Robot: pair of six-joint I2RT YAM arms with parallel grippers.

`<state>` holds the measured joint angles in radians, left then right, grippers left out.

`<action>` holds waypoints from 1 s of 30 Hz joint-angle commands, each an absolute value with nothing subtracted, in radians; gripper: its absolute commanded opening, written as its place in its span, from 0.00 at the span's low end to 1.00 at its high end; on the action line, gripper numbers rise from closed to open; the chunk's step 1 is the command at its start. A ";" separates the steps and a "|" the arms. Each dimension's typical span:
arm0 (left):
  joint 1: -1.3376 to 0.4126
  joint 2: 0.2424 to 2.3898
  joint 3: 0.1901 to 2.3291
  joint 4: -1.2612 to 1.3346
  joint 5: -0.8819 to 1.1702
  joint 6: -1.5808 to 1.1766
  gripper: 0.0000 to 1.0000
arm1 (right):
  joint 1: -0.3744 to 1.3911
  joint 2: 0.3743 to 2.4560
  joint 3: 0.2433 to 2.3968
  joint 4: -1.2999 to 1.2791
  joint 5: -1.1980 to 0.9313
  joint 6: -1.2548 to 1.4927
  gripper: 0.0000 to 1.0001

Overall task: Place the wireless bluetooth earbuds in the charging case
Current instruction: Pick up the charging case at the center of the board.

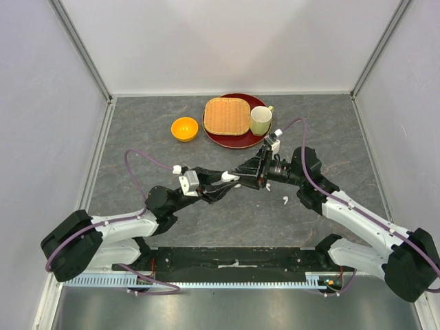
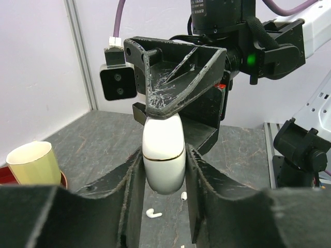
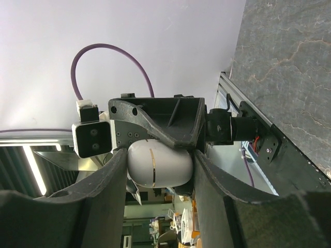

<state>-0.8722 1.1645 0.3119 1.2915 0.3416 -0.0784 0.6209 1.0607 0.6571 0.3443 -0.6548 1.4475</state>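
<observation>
With the charging case [image 2: 164,155] held in the right gripper, both arms meet at the centre of the top view, above the table [image 1: 137,130]. Left gripper [image 2: 164,173]: part open around the lower half of the case, one finger beside each flank. Right gripper [image 3: 158,164]: closed across both halves, one finger on each end, coming from the opposite direction. The case is held clear of the table with its long axis across the line between the two grippers, running up the frame in the left wrist view. The seam band crosses that axis and shows no gap, so the lid is judged closed. Earbuds [image 2: 153,213]: two are seen loose on the table at lower centre of the left wrist view, beneath the case and apart from it. In the top view one lies just lower right of the meeting point, beside the right forearm, so nearer that arm. Judgement: the lid must be opened before any earbud goes in, and neither gripper is free to fetch one.
</observation>
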 commanded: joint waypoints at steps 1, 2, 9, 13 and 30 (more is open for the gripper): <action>-0.876 1.170 0.342 1.420 0.330 -0.086 0.44 | 0.624 1.060 0.670 0.396 -0.660 1.466 0.00; -0.874 1.172 0.344 1.422 0.331 -0.090 0.45 | 0.624 1.060 0.669 0.397 -0.658 1.466 0.00; -0.877 1.175 0.342 1.425 0.327 -0.100 0.41 | 0.624 1.063 0.667 0.396 -0.658 1.465 0.00; -0.876 1.177 0.344 1.433 0.318 -0.103 0.39 | 0.624 1.065 0.663 0.396 -0.658 1.465 0.00; -0.877 1.213 0.347 1.500 0.291 -0.158 0.38 | 0.624 1.062 0.653 0.399 -0.652 1.454 0.01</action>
